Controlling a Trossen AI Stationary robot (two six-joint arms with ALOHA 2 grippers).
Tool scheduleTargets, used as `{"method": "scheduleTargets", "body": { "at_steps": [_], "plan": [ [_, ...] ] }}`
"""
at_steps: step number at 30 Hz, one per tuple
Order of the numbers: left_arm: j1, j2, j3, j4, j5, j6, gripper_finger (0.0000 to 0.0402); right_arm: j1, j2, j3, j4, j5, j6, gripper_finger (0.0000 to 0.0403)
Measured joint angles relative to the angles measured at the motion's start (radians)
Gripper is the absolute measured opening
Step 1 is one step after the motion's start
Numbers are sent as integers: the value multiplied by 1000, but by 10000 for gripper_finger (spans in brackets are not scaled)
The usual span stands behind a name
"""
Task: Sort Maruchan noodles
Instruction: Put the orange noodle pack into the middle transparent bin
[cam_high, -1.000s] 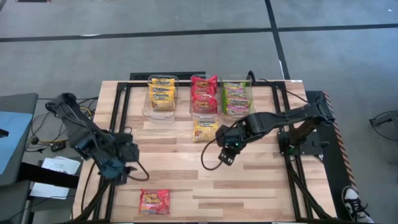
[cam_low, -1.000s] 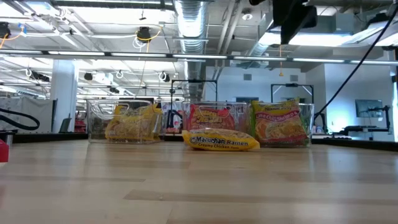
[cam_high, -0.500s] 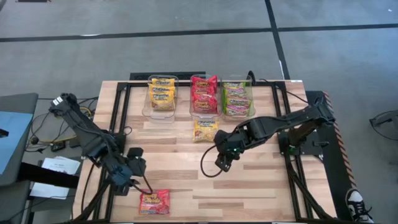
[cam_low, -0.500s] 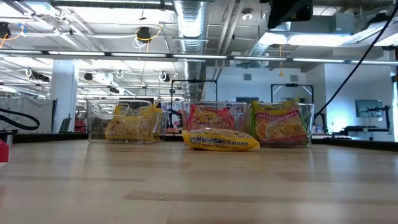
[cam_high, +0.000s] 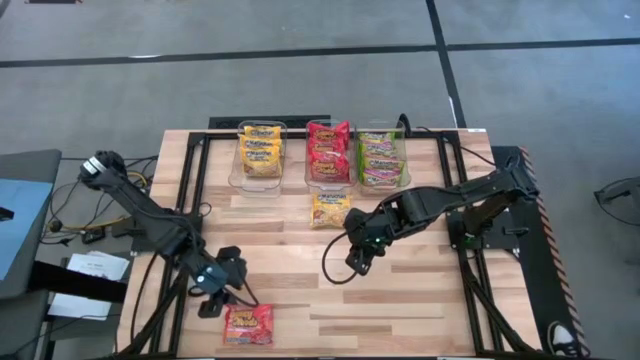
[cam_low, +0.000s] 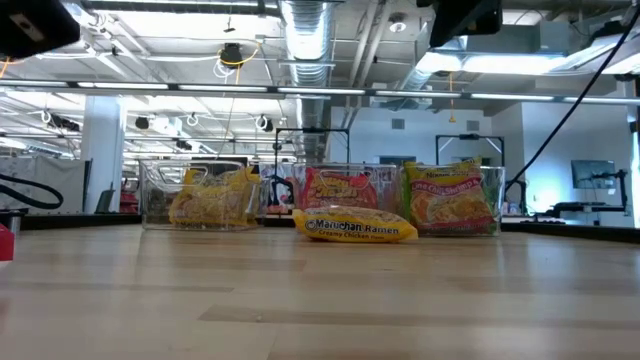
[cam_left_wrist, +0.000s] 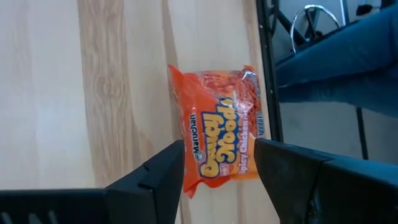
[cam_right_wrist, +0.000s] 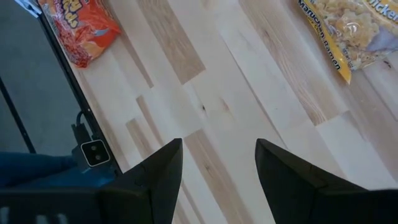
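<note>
A red Maruchan packet (cam_high: 248, 324) lies flat near the table's near left edge. My left gripper (cam_high: 215, 292) hovers open just beside and above it. In the left wrist view the red packet (cam_left_wrist: 221, 140) shows between the open fingers of my left gripper (cam_left_wrist: 219, 148), untouched. A yellow packet (cam_high: 331, 210) lies flat in front of the bins. My right gripper (cam_high: 360, 256) hangs open over bare wood at mid-table, and the right wrist view shows nothing between the fingers of my right gripper (cam_right_wrist: 217, 146).
Three clear bins stand in a row at the far edge, each with packets inside: yellow (cam_high: 261, 155), red (cam_high: 329, 152) and green (cam_high: 380, 158). A black frame rail (cam_high: 190, 200) runs along the table's left side. Bare wood (cam_high: 400, 300) lies at the near right.
My left gripper has come down and moved toward the table's near edge, to the red packet, staying open. The packets have not moved.
</note>
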Motion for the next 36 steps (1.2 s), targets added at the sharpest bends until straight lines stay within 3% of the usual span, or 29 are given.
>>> {"method": "scheduleTargets", "body": {
  "at_steps": [7, 16, 36],
  "plan": [
    [29, 0, -59, 83, 18, -46, 180, 0, 0, 0, 0, 1, -7, 227],
    [70, 78, -141, 290, 146, -58, 180, 0, 0, 0, -1, 1, -11, 227],
    [70, 363, -142, 339, 250, -34, 180, 0, 0, 0, 0, 1, -10, 227]
  ]
}}
